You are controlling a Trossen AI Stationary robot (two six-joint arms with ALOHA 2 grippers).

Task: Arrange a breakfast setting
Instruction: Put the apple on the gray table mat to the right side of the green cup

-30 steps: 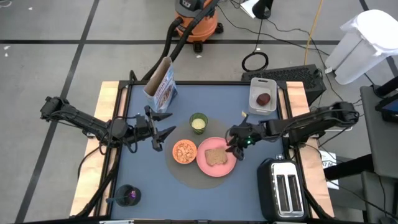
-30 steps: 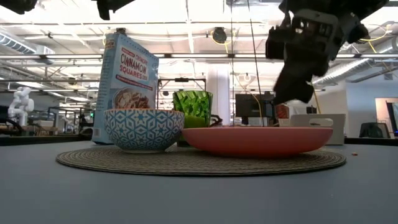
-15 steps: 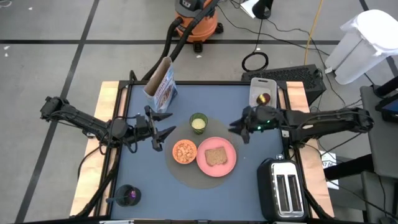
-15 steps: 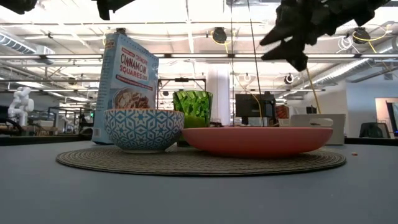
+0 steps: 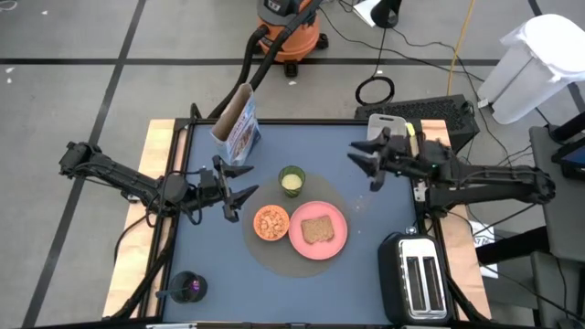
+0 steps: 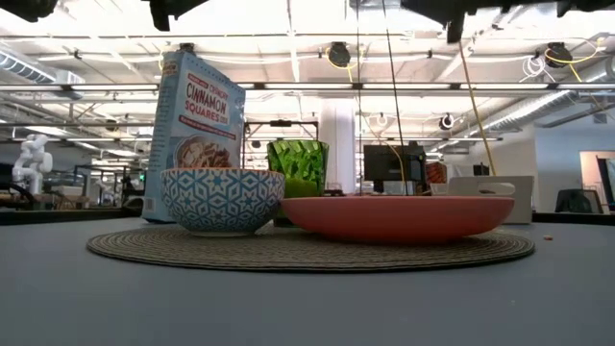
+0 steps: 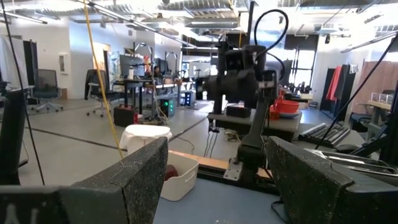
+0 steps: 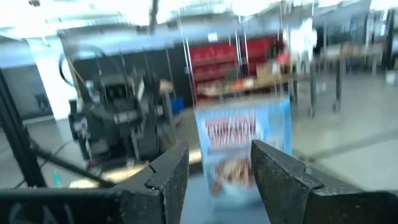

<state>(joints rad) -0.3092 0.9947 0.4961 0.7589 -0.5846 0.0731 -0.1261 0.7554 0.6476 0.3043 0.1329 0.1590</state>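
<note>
Nearest, at lower centre of the overhead frame, the round pink plate carries the brown toast slice on the woven mat, touching the small orange bowl. Just behind stands the small green cup. Left of it, the left gripper hovers with jaws spread, grasping nothing. Right of centre, the right gripper hangs above the table, jaws parted and empty. Farther back, the blue cereal box stands upper left; the white tray sits upper right.
</note>
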